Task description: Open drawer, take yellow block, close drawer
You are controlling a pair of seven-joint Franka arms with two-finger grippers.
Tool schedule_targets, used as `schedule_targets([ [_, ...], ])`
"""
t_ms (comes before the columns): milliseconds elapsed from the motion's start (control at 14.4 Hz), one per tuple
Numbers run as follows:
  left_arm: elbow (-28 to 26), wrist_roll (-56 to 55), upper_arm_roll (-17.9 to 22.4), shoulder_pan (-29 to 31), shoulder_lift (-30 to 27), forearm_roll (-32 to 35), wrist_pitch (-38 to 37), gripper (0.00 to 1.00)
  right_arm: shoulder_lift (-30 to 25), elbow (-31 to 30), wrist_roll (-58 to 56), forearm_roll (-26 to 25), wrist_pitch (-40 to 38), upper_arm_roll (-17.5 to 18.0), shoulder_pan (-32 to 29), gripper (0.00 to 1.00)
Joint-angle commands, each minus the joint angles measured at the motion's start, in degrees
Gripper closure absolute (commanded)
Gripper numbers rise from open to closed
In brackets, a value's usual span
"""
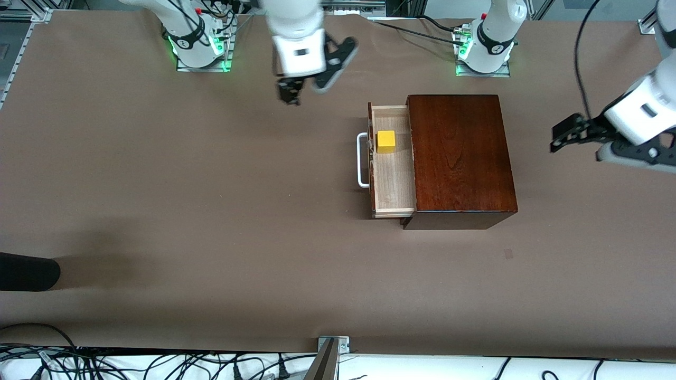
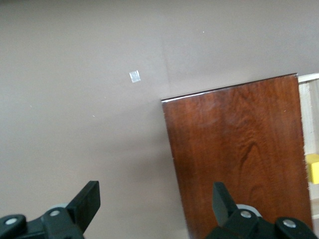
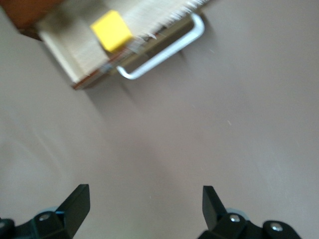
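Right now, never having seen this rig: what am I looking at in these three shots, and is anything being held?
Two robot arms stand at a brown table. The wide shot comes from a high camera facing them; the other two come from cameras on each arm's wrist, looking past its own fingers.

On the table sits a dark wooden box with its drawer pulled open toward the right arm's end. A yellow block lies in the drawer, close to its white handle.

The right hand hangs over bare table near its base, open and empty. The left hand waits over the table at the left arm's end, also open. Nothing is held.
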Motion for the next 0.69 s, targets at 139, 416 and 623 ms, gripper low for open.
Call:
schedule_targets([
  [139,-7.0,0.2,0.2,-0.1,-4.7,1.2,2.9,0.0,14.3,14.1,-7.8,-0.8,5.1,-0.5,5.6,0.0],
  [416,-6.0,-4.8,0.2,0.2,-4.0,1.2,1.3,0.0,22.2,20.9,-9.0,-5.2,7.1,-0.6,9.9,0.0],
  [623,-5.8,-4.9,0.2,0.2,-4.0,1.3,1.2,0.0,26.6,21.0,-13.5,-7.3,13.9,-0.6,10.5,0.0],
])
